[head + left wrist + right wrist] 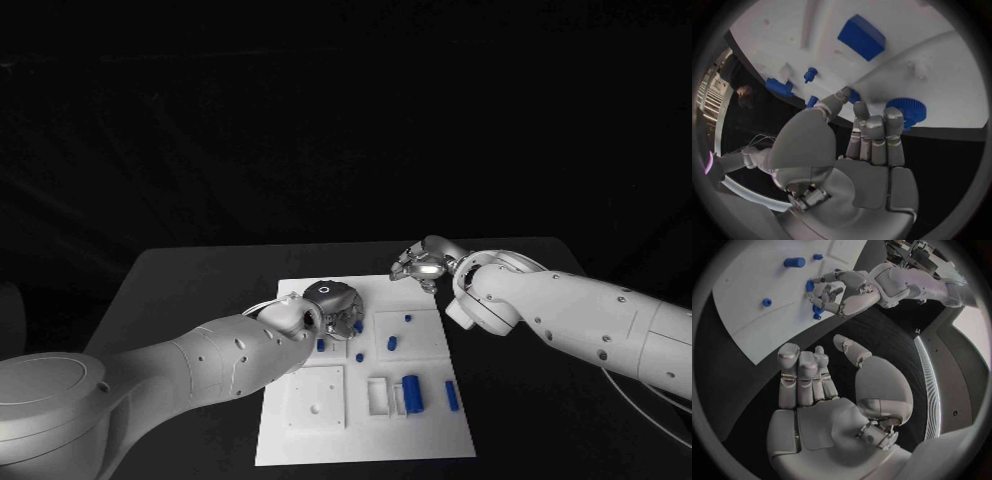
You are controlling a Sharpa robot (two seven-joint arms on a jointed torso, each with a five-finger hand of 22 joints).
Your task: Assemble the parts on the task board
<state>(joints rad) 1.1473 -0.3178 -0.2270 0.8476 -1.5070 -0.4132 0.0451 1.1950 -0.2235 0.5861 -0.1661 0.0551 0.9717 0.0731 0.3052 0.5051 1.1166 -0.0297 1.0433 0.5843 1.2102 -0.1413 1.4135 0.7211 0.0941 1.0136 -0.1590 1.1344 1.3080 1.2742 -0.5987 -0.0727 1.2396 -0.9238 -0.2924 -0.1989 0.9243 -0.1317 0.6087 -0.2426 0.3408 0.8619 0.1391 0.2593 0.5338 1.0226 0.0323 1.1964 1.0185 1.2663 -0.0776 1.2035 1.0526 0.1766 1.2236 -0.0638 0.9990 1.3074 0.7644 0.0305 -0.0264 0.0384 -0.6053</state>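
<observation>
The white task board (361, 425) lies in the middle of the black table. My left hand (335, 305) hovers over its far left part with thumb and forefinger closed on a small blue part. A round toothed blue part (911, 111) sits just past its fingertips, and the small blue bit (853, 96) is gripped between thumb and finger. A blue block (861, 31) and a small blue peg (809, 75) stand further along the board. My right hand (423, 262) hangs over bare table beyond the board's far edge, holding nothing (817, 390).
Near the board's front lie a blue cylinder (411, 392) and a slim blue bar (451, 396), beside a white recess (378, 395). Small blue pegs (394, 343) stand mid-board. My left hand (845, 290) also appears across the board in the right wrist view.
</observation>
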